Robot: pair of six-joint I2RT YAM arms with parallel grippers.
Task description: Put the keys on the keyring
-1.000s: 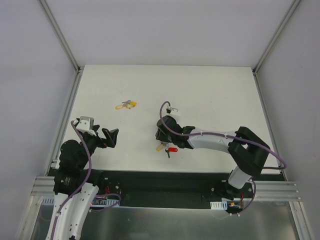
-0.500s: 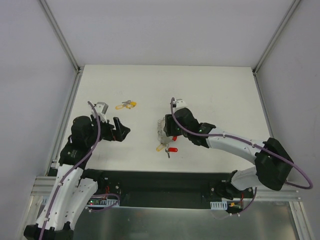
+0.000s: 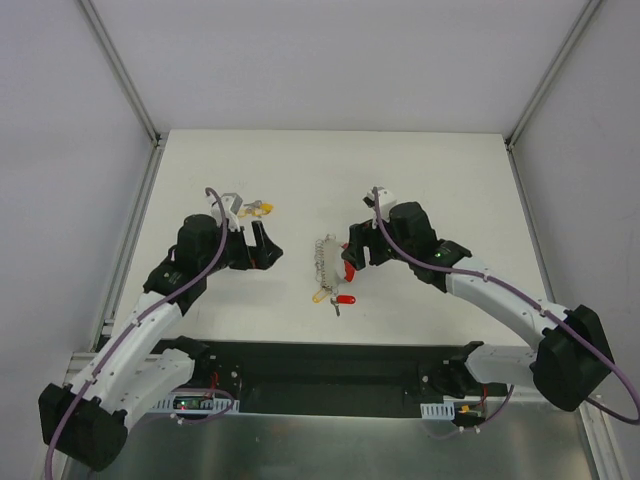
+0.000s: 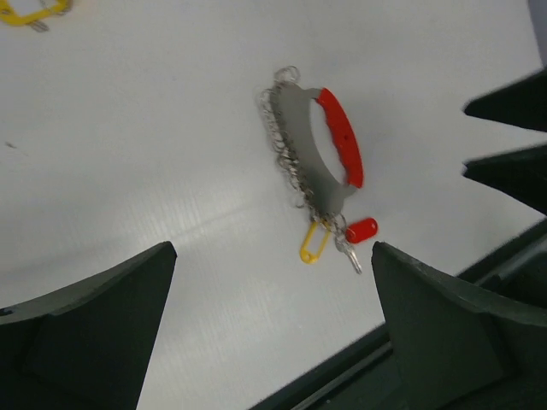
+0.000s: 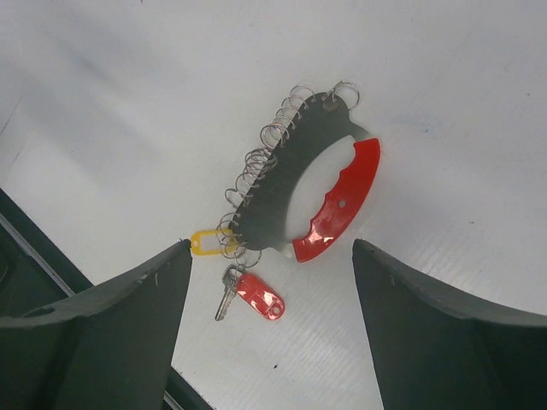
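The right tool (image 5: 269, 245) hovers directly above the keyring (image 5: 282, 192) with its jaws spread wide and nothing between them; I read it as holding nothing. The left tool (image 4: 273, 248) is likewise fully open and empty, poised over the tabletop (image 3: 430, 180) just to the left of the keyring and aimed toward it. The keyring lies flat on the tabletop between the two tools, apart from both, with its red curved grip (image 5: 338, 201) on the side nearer the right tool and its row of small wire loops (image 5: 256, 166) along the opposite edge. At the near end of that row hang a yellow-headed piece (image 5: 205, 242) and a red-headed key (image 5: 256, 296); I judge these two to be already attached, though I cannot confirm from the wrist views which loop carries each. A loose cluster of yellow keys (image 3: 254, 209) rests on the tabletop beyond the left tool, well apart from the keyring and untouched. I therefore judge the task to be partly complete at most: the loose cluster has yet to be picked up, brought to the keyring and threaded onto a free loop. Most loops appear empty. The left tool is the nearer to the cluster.
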